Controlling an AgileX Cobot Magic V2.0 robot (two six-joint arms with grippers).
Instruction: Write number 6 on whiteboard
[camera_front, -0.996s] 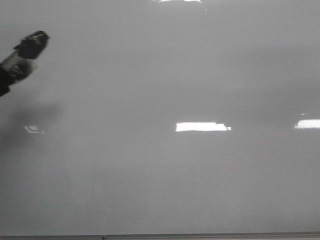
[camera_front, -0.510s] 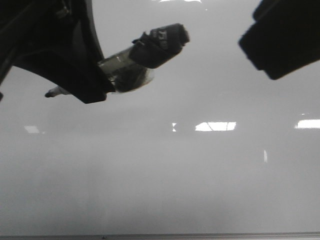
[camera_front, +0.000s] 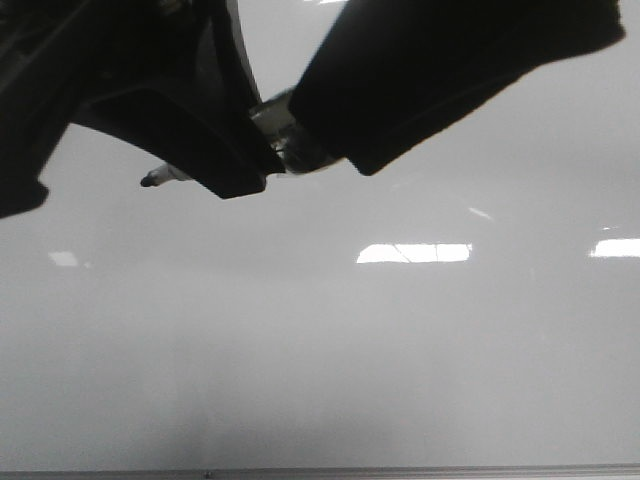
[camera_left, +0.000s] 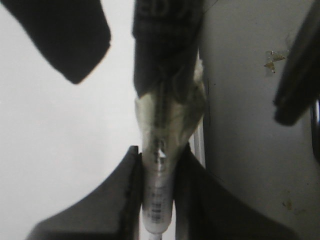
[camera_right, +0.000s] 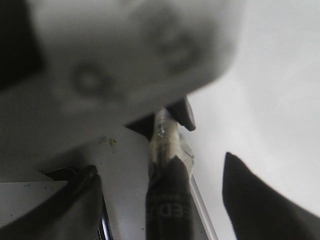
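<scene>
While left gripper (camera_left: 157, 200) clamps marker (camera_left: 160, 175), right gripper (camera_right: 200, 200) gapes; whiteboard (camera_front: 350, 350) unmarked.

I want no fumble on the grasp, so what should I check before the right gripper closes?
1. Left gripper clamped on the marker: ok, a finger presses each side of the barrel.
2. Right gripper open: ok, there are gaps on both sides.
3. Cap off the marker: ok, the bare tip sits on the end facing away from the right gripper.
4. Marker's back end between the right gripper's fingers: ok in the right wrist view; how far it reaches in, cannot tell.
5. Whiteboard unmarked: ok where visible; the arms hide the upper part.
</scene>
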